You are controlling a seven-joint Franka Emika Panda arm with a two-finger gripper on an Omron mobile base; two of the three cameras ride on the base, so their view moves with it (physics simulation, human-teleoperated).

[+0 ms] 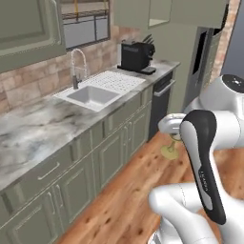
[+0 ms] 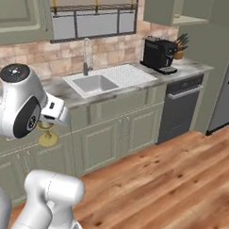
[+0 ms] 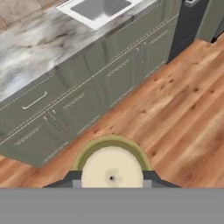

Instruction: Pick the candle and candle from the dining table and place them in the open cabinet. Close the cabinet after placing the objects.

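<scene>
— Marble worktop [image 1: 33, 128] runs across the left of the left base view, with a white sink [image 1: 90, 96] and tap in the upper middle and a black coffee machine [image 1: 137, 56] further up. What is by the arm?

— At centre right, the cream candle [image 1: 170, 125] on its gold holder sits just left of the white arm, over the wooden floor [image 1: 128, 195]. The fingers are hidden behind the arm there.

— And the right base view?

— Sink [image 2: 95, 82] at upper middle, coffee machine [image 2: 158, 53] at upper right, dishwasher [image 2: 181, 110] below it. At middle left the holder's gold foot [image 2: 48, 140] hangs under the hand, in front of the low green cupboards [image 2: 110, 140].

— The hand view?

— Candle [image 3: 112, 169] at bottom centre, seen from above, wick in the middle, gold rim around it. The fingers [image 3: 112, 180] pinch it, one dark tip [image 3: 70, 178] touching each side. Floorboards lie below, cupboards [image 3: 78, 100] in the upper left.
</scene>
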